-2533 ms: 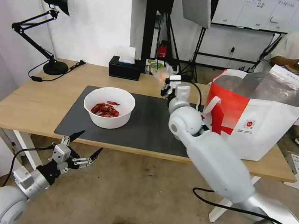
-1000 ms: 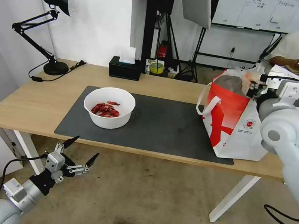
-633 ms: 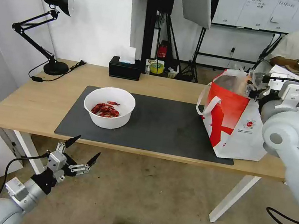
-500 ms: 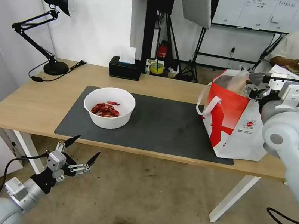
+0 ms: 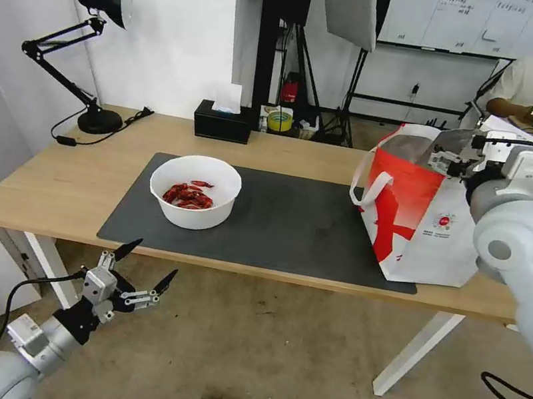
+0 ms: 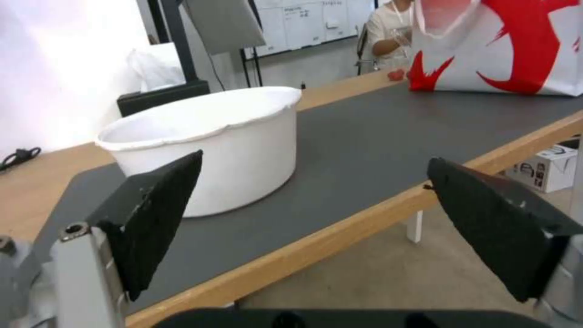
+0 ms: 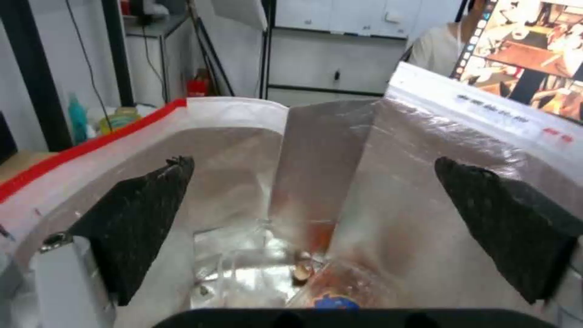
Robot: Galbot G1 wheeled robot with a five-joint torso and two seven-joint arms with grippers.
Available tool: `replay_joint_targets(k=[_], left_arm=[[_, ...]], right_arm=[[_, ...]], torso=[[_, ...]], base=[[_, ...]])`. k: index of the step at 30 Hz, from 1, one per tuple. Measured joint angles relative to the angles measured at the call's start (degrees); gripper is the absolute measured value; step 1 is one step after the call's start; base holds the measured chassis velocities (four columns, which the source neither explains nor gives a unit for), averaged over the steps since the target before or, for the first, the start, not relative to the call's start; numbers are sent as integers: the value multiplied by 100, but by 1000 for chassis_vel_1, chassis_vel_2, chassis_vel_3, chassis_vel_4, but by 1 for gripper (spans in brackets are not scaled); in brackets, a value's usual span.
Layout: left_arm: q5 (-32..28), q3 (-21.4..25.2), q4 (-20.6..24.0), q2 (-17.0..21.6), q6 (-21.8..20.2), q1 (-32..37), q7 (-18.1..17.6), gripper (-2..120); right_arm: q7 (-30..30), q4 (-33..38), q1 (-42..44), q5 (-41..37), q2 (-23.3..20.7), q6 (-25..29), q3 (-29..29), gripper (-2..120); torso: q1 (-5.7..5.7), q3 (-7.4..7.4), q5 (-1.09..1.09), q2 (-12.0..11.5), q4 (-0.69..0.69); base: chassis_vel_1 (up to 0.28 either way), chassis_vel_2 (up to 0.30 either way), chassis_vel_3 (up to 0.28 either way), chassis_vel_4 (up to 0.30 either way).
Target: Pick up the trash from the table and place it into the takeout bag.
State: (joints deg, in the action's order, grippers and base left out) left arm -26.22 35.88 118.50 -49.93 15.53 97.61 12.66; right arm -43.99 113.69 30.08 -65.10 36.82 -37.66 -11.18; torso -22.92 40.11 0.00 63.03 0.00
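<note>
1. Foil-lined takeout bag (image 5: 436,216) is standing at the worktop's (image 5: 47,181) right end; my right pincer (image 5: 453,163) is hanging spread and empty over its mouth.
2. White bowl (image 5: 194,190) is sitting on the mat (image 5: 289,227).
3. My left pincer (image 5: 136,267) is idling, spread, below the front edge.

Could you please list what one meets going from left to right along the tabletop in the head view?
Black desk lamp → white bowl of red shells on the dark grey mat → red-and-white takeout bag, with the right gripper, jaws open, over its mouth.
</note>
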Motion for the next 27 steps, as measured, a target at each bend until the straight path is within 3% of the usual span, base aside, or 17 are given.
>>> replay_joint_targets(k=[8, 10, 11, 14, 17, 27], left_arm=[[-1, 23, 23, -9, 0, 14, -6, 100], [-1, 35, 34, -10, 0, 25, -7, 100], [-1, 35, 34, -10, 0, 25, -7, 100], [-8, 75, 58, -28, 0, 31, -9, 100], [-13, 98, 77, -33, 0, 47, -9, 100], [-18, 138, 82, -74, 28, 97, -10, 100]], right_arm=[[117, 33, -7, -58, -67, 241, -16, 100], [640, 113, 155, -44, -67, 782, -54, 100], [640, 113, 155, -44, -67, 782, -54, 100], [1781, 320, 525, 169, -68, 1754, -91, 100], [2312, 469, 764, 253, -55, 2141, -87, 100], [3205, 1011, 1872, 813, -8, 2666, -135, 100]], torso=[[0, 0, 0, -1, 0], [0, 0, 0, 0, 0], [0, 0, 0, 0, 0], [0, 0, 0, 0, 0], [0, 0, 0, 0, 0], [0, 0, -1, 0, 0]], base=[[0, 0, 0, 0], [0, 0, 0, 0], [0, 0, 0, 0], [0, 0, 0, 0], [0, 0, 0, 0], [0, 0, 0, 0]])
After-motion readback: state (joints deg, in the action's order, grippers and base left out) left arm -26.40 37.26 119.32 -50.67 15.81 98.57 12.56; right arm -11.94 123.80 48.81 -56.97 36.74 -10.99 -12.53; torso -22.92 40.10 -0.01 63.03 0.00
